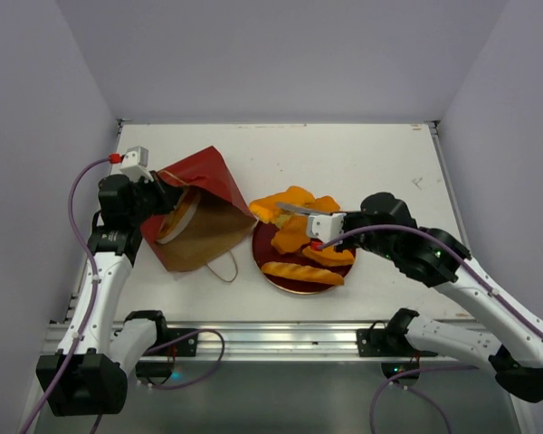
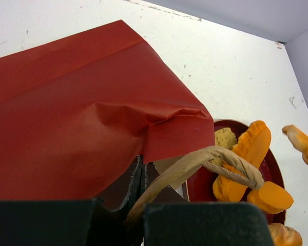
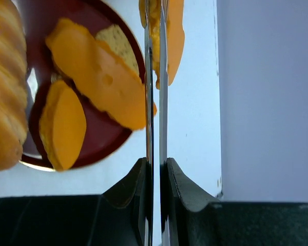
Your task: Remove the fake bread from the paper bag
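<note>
At the centre of the top view, the fake bread (image 1: pixel 294 240) is lying piled on a round red plate (image 1: pixel 290 287). A twisted golden loaf (image 1: pixel 303 271) is sitting along the plate's lower edge, smooth orange pieces are overlapping above it, and a pale speckled slice (image 3: pixel 118 43) is peeking from under one of them in the right wrist view. Another orange piece (image 1: pixel 285 201) is held in the air over the plate's upper rim by the right claw. Just left of the plate, the paper bag (image 1: pixel 199 217) is lying on its side, red outside and brown kraft within, its thin cord handle (image 1: pixel 223 269) trailing toward the bottom of the frame. A white-rimmed curve (image 1: pixel 175 221) is showing at its mouth; I cannot tell what it is. The left claw (image 1: pixel 163 194) is pinching the bag's edge, fingers pressed together. The right claw (image 1: pixel 294 210) is hovering over the top of the pile with only a thin slit between its fingers, gripping the raised orange piece.
</note>
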Controlling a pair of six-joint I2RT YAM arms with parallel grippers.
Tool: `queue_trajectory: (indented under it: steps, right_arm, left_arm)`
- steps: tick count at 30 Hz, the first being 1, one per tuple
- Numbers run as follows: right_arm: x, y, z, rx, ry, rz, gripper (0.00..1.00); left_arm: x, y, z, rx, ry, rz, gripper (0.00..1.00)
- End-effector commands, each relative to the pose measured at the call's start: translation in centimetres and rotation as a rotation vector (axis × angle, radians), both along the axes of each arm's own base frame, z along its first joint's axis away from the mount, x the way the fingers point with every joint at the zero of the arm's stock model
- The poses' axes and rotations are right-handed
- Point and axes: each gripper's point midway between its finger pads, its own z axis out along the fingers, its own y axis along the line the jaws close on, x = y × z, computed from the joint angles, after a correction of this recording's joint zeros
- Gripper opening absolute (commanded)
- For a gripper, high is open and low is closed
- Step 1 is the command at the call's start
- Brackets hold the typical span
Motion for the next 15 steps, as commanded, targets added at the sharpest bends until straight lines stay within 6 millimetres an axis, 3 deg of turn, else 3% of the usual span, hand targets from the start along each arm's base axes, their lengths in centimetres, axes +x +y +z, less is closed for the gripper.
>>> queue_trajectory:
  steps: [1,5,10,14,15]
  right_arm:
    - [1.0,-4.2,-0.8,-0.071,-0.06,-0.159,0.0]
    - [1.4,-5.8,-2.6,-0.137,-0.07,-0.217,0.0]
    - [3.0,-6.2,-5.0,-0.211,-0.097,-0.278,0.0]
    - [3.2,-6.4,-6.3,-0.239,-0.092,-0.288,0.0]
    - [3.1,-6.7,-7.3,-0.262,-0.086,-0.293,0.03]
  left_arm:
    - [0.1,0.5,0.6,0.014,-0.012,0.019,0.0]
    - [0.0,0.4,0.6,0.006,-0.015,0.013,0.0]
    - [-0.2,0.2,0.8,-0.001,-0.017,0.004,0.0]
    - [-0.3,0.2,0.9,0.004,-0.021,0.0,0.0]
    - [-0.3,0.1,1.0,0.003,-0.025,-0.003,0.0]
